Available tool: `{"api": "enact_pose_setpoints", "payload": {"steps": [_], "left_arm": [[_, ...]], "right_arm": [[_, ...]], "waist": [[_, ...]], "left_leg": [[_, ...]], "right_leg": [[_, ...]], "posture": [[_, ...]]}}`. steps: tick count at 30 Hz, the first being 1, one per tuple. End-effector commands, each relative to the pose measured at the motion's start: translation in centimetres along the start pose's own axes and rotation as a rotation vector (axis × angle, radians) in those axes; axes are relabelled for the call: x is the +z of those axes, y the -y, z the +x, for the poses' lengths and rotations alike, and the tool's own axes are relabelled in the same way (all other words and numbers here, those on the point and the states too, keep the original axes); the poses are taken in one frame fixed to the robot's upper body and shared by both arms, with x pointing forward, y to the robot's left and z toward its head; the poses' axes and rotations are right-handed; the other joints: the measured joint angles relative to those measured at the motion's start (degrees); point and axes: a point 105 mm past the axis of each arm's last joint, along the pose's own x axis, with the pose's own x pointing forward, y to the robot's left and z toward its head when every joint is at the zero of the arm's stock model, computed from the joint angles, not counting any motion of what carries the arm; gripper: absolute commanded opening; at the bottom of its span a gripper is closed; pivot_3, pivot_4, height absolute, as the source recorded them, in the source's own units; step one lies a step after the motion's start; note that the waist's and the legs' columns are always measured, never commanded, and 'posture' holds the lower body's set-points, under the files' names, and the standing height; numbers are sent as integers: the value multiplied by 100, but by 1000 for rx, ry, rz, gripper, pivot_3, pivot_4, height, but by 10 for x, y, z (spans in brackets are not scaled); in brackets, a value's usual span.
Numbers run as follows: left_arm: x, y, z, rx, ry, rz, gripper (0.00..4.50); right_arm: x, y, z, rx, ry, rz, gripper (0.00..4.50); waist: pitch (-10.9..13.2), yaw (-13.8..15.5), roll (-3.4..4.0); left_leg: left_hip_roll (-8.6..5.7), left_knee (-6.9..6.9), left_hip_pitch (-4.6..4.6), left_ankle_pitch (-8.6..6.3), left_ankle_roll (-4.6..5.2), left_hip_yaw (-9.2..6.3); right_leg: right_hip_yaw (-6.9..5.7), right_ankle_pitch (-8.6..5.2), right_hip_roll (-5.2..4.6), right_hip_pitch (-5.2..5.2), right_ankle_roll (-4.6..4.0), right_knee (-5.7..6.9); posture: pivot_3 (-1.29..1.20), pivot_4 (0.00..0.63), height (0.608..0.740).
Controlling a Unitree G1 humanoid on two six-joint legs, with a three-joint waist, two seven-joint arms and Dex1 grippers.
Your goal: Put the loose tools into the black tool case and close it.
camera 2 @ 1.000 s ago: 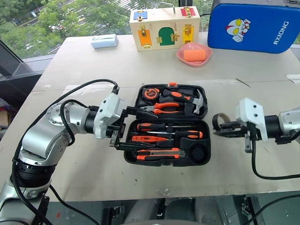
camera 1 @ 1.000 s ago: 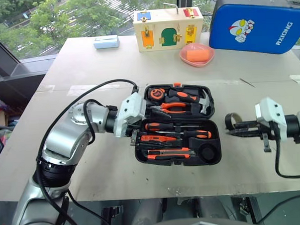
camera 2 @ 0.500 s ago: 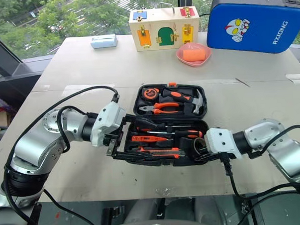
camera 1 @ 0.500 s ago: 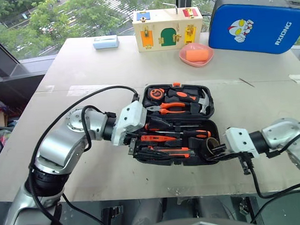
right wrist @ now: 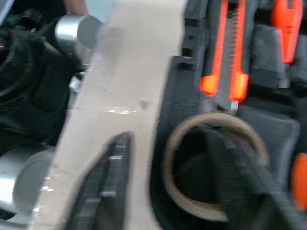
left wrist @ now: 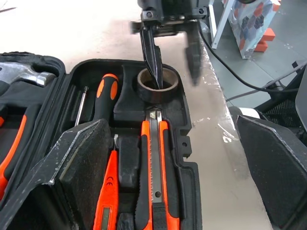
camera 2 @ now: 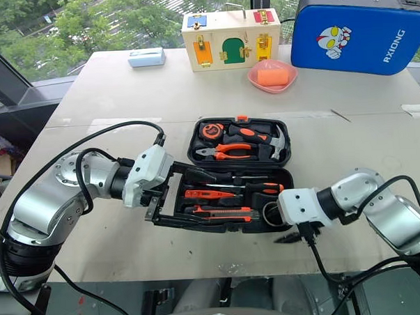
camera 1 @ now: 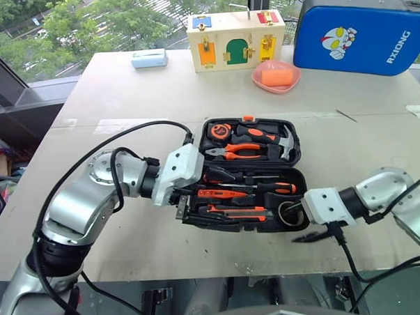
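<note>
The black tool case (camera 1: 294,169) lies open on the table. Its front half holds an orange-and-black screwdriver (camera 1: 277,188), the slim orange tester (camera 1: 222,194) and the utility knife (camera 1: 237,213). The dark tape roll (left wrist: 160,91) sits in the round recess at the front right corner. My right gripper (camera 1: 296,223) is open there. One finger reaches inside the roll, and the other is outside the case over the table. My left gripper (camera 1: 186,200) is open at the case's left end, straddling its front wall with nothing held.
The lid half holds pliers (camera 1: 241,151), a hammer (camera 1: 287,143) and a tape measure (camera 1: 220,131). At the back stand a blue padded case (camera 1: 358,29), a wooden latch box (camera 1: 234,31), a pink dish (camera 1: 276,76) and a pale blue box (camera 1: 148,59). The table's front edge is close.
My right gripper carried the tape roll from right of the case, left and down into the corner recess, then its jaws opened. The left gripper stayed at the case's left end.
</note>
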Motion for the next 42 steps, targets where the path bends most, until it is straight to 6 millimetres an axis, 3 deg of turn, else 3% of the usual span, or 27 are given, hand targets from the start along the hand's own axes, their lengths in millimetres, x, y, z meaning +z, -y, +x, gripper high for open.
{"api": "enact_pose_setpoints", "payload": {"steps": [1, 2, 9, 14, 18, 21, 23, 24, 26, 27, 29, 32, 33, 38, 42], "left_arm": [[7, -4, -2, 22, 13, 46, 4500], [7, -4, -2, 23, 14, 46, 4500], [4, -6, -2, 34, 22, 57, 4500], [1, -7, -2, 44, 24, 50, 4500], [-5, -12, -13, 172, 40, -23, 4500], [-15, -15, -34, 319, 44, -138, 4500], [-25, -16, -50, 427, 40, -198, 4500], [-33, -17, -60, 489, 31, -223, 3981], [-47, -18, -74, 588, -2, -251, 3355], [-57, -18, -79, 629, -25, -267, 2736], [-77, -20, -80, 677, -78, -286, 2195], [-99, -30, -70, 695, -120, -279, 719], [-103, -34, -68, 697, -128, -273, 216], [-114, -41, -55, 644, -157, -242, 64], [-100, -44, -41, 594, -64, -251, 64]], "right_arm": [[5, -6, -6, 12, -14, -28, 4187], [4, -6, -6, 11, -17, -28, 4481], [-1, -6, -11, 4, -51, -23, 4481], [27, 0, -18, -41, 117, -58, 4481], [40, 16, -46, -182, 243, 16, 4481], [22, 39, -73, -336, 261, 113, 4481], [7, 50, -87, -426, 263, 192, 3978], [-4, 55, -93, -468, 251, 221, 3735], [-24, 62, -99, -533, 215, 258, 2951], [-37, 65, -99, -564, 186, 276, 2276], [-60, 68, -94, -594, 141, 294, 1730], [-80, 70, -79, -580, 85, 271, 241], [-82, 71, -75, -574, 77, 259, 0], [-73, 72, -56, -510, 97, 189, 0], [-59, 71, -46, -464, 124, 152, 0]], "waist": [[0, -3, 0], [0, -4, 0], [0, 1, -1], [0, -5, -1], [2, -10, -3], [4, -7, -8], [4, -17, -8], [4, -12, -7], [4, -3, -7], [5, 20, -5], [5, 28, -4], [4, 36, -2], [4, 36, -2], [4, -15, -1], [4, -21, -1]], "left_leg": [[0, 0, 0, 0, 0, 0], [0, 1, 0, 0, 0, 0], [0, -1, 0, 0, 0, 0], [0, 0, 1, 0, 0, 0], [1, -2, 2, 0, 1, 1], [2, -4, 2, -1, 1, -1], [1, -4, 4, -1, 2, 0], [1, -5, 4, -1, 2, 2], [2, -8, 6, -1, 1, 2], [1, -11, 5, -1, 1, 1], [0, -12, 4, -1, 1, 3], [-1, -12, 10, -1, 1, 9], [-2, -13, 10, -1, 0, 10], [-1, -14, 5, 0, -1, 9], [-1, -15, 5, 0, -2, 9]], "right_leg": [[0, 0, 0, 1, 0, 0], [0, 0, 0, 1, 0, 1], [0, 0, 0, 0, 0, 0], [1, 0, 0, 1, 0, 1], [4, 0, -1, 1, 0, -1], [3, 0, 1, 1, -1, 0], [6, 0, 0, 1, -1, 1], [8, 0, 0, 0, -1, 1], [9, 0, 0, -2, -1, 1], [9, 0, -1, -3, -1, 0], [14, 0, -4, -4, -1, -3], [14, 0, -5, -4, -2, 0], [13, 0, -5, -5, -2, 1], [13, 1, -3, -8, -1, 3], [14, 1, -2, -9, -1, 2]], "posture": [[0, 150, 735], [0, 150, 735], [0, 150, 735], [0, 150, 735], [0, 150, 735], [0, 150, 735], [0, 150, 735], [0, 150, 735], [0, 150, 735], [0, 150, 735], [0, 150, 735], [0, 150, 735], [0, 150, 735], [0, 150, 735], [0, 150, 735]]}}
